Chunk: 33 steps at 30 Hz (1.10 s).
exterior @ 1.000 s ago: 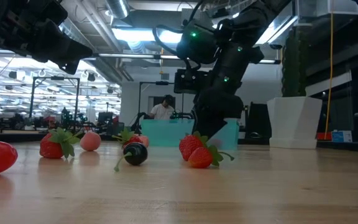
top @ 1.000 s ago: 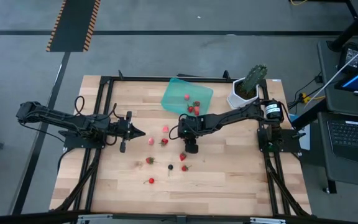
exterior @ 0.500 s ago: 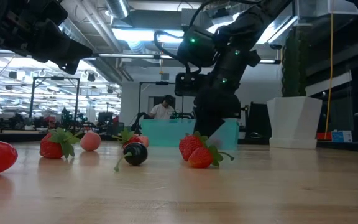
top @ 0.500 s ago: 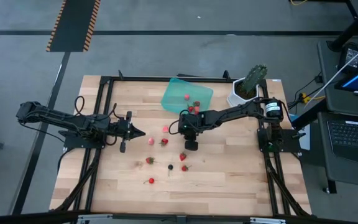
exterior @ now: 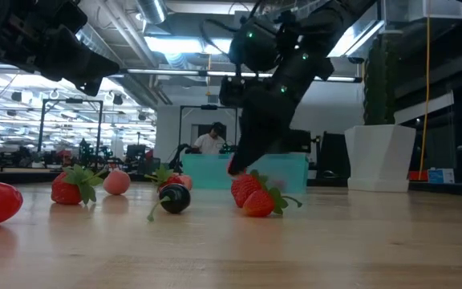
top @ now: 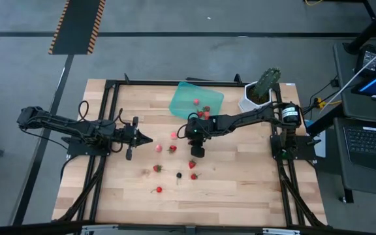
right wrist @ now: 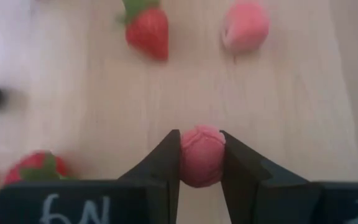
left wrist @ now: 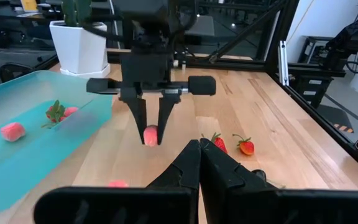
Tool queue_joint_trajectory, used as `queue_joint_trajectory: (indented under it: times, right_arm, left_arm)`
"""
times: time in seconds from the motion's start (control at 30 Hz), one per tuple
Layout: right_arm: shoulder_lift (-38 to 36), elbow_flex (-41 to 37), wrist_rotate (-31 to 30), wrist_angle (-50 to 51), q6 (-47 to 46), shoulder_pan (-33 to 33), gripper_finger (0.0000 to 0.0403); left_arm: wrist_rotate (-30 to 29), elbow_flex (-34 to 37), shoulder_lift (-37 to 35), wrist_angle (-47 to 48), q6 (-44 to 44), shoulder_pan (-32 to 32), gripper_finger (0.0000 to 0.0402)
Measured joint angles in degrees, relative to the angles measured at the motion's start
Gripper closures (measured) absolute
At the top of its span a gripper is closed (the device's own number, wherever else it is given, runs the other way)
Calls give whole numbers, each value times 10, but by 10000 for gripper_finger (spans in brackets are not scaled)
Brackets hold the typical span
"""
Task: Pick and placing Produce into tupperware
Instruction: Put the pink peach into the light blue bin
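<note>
The tupperware (top: 196, 99), a teal tray at the table's far middle, holds two pink berries (top: 196, 102) and some red ones. Loose Produce lies mid-table: red strawberries (top: 192, 164), a pale pink piece (top: 158, 148) and a dark berry (top: 179, 175). My right gripper (top: 196, 151) hangs just near of the tupperware, shut on a pale pink berry (right wrist: 201, 155). At the left, my left gripper (top: 145, 138) is shut on nothing and held above the table. My right gripper pinches the pink berry's two opposite sides (right wrist: 185, 155) between its two fingers (right wrist: 238, 163). The fingers slant down from the table's right. The left wrist view shows the berry (left wrist: 150, 134) at the fingertips, lifted clear of the table.
A cactus-like plant in a white pot (top: 260, 91) stands at the far right, beside the tupperware. A black metal frame (top: 109, 85) runs around the wooden table top. A person sits far off in the room behind (exterior: 212, 140). Bare wood lies along the table's near edge.
My right gripper has risen a little and tipped, drifting slightly toward the tupperware. The pink berry between its fingers has come up off the table with it. The strawberries below stayed where they were.
</note>
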State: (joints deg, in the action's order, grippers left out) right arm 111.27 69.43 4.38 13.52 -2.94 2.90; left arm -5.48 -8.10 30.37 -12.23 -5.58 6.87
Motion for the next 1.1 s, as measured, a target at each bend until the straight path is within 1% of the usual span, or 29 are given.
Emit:
queue_joint_trajectory:
  times: [0.47,0.73,0.8,0.97,1.03,1.1]
  right_arm:
    - [-80,0,2,12,12,-13,317]
    - [-163,0,2,42,18,-25,317]
    - [-188,-4,-6,52,17,-28,317]
    - [-266,-60,-43,47,3,-47,319]
    - [-305,-96,-67,29,-13,-57,319]
    - [-342,-138,-76,-4,-24,-68,319]
  left_arm:
    - [0,0,0,2,2,-1,401]
    - [0,0,0,2,2,-1,401]
    - [0,0,0,2,2,-1,401]
    - [0,0,0,2,2,-1,401]
    - [0,0,0,2,2,-1,401]
    - [0,0,0,2,2,-1,401]
